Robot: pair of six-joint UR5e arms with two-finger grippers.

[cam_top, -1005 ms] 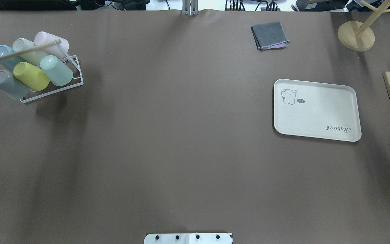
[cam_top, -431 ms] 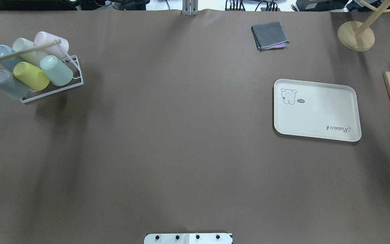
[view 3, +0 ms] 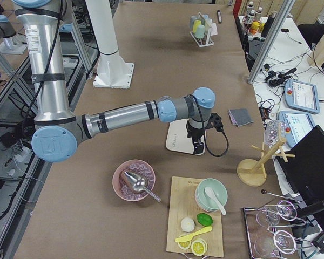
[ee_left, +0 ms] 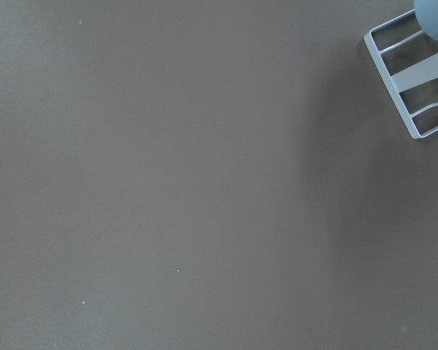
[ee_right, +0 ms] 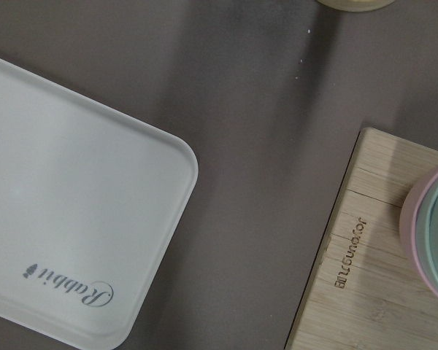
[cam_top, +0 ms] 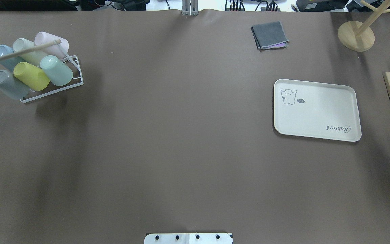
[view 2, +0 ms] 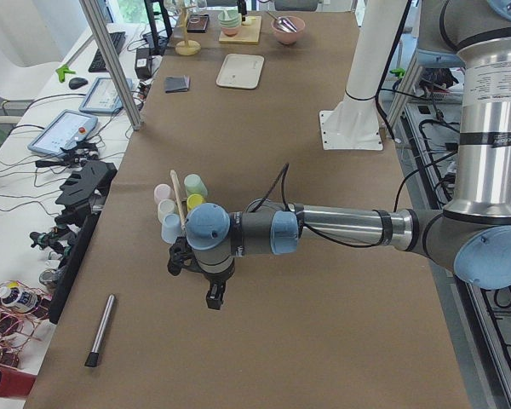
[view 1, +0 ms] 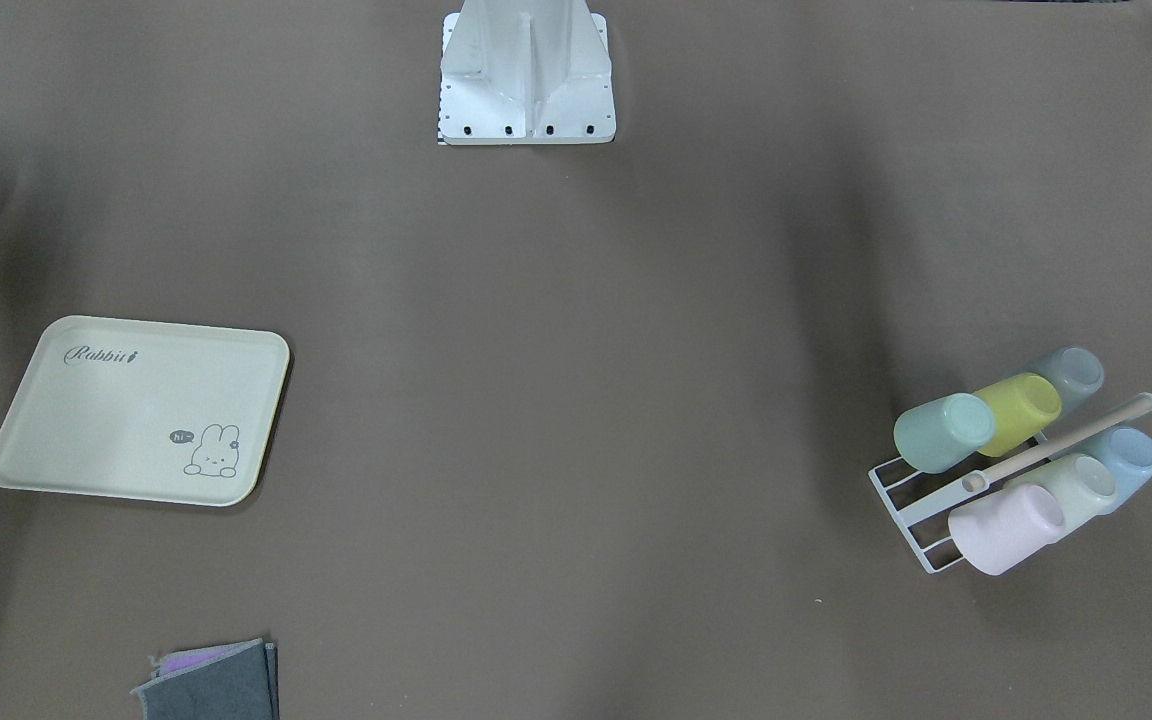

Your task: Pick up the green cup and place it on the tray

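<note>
The green cup lies slanted in the rack at the overhead view's upper left, close beside the left gripper and far from the right gripper; both claws are wide open.

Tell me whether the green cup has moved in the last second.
No. In the overhead view the green cup lies at the same spot on the white rack, beside the yellow-green cup, as before.

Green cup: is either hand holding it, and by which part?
Not held. The green cup lies in the white rack, untouched; the left hand hangs clear of it, the right hand is by the tray.
</note>
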